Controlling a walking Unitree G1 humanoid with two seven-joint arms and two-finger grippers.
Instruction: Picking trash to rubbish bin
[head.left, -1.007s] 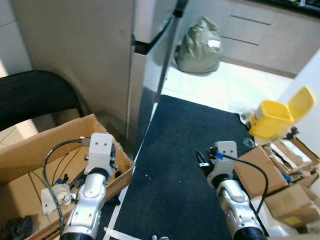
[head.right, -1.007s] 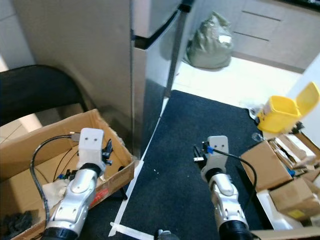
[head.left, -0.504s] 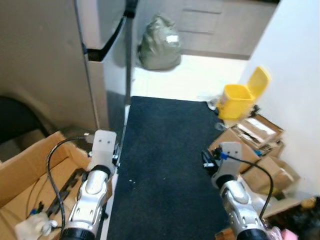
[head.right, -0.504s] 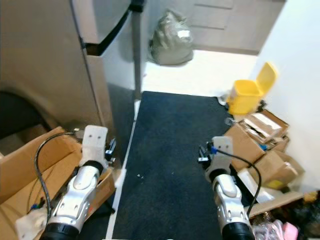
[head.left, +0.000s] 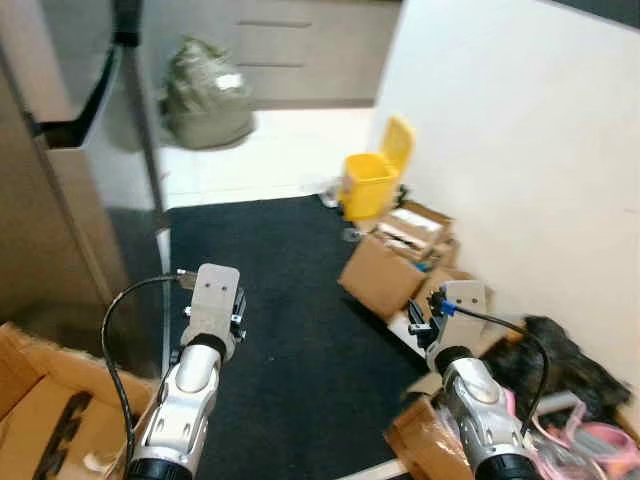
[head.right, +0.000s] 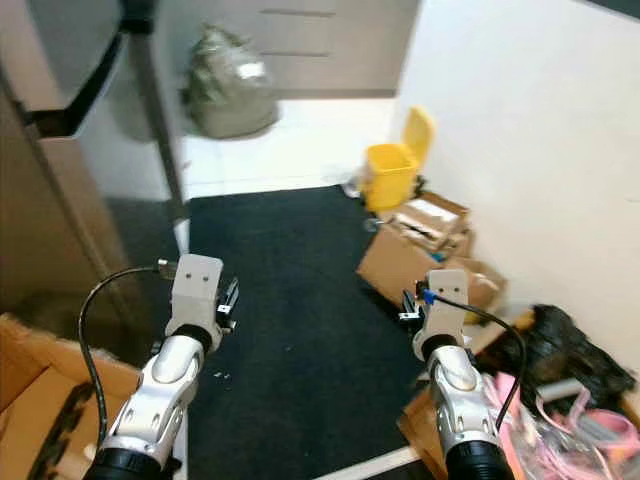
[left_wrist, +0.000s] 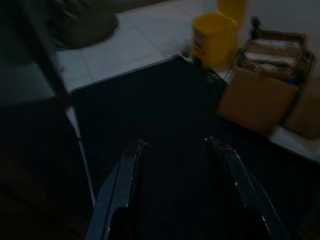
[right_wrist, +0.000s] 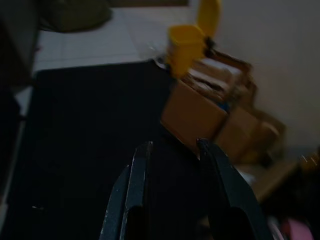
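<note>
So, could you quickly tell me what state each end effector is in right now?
Left end effector: open, holding nothing.
Right end effector: open, holding nothing.

Glossy yellow plastic bin (head.left: 369, 183), matt dark carpet (head.left: 270, 300)

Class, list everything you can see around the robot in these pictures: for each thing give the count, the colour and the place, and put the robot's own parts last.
Rubbish bin: one, yellow, lid up, at the far right corner of the rug by the wall.
Rug: one, black, on the floor ahead.
Full bag: one, grey-green, on the white tiles beyond the rug.
Cardboard boxes: several, brown, along the wall right of the rug.
Open carton: one, brown, at the robot's left.
Fridge: one, grey, left of the rug.
Pink and black clutter: a heap, near right by the wall.
Left claw: black fingers apart, holding nothing, above the rug.
Right claw: black fingers apart, holding nothing, above the rug's right side.
</note>
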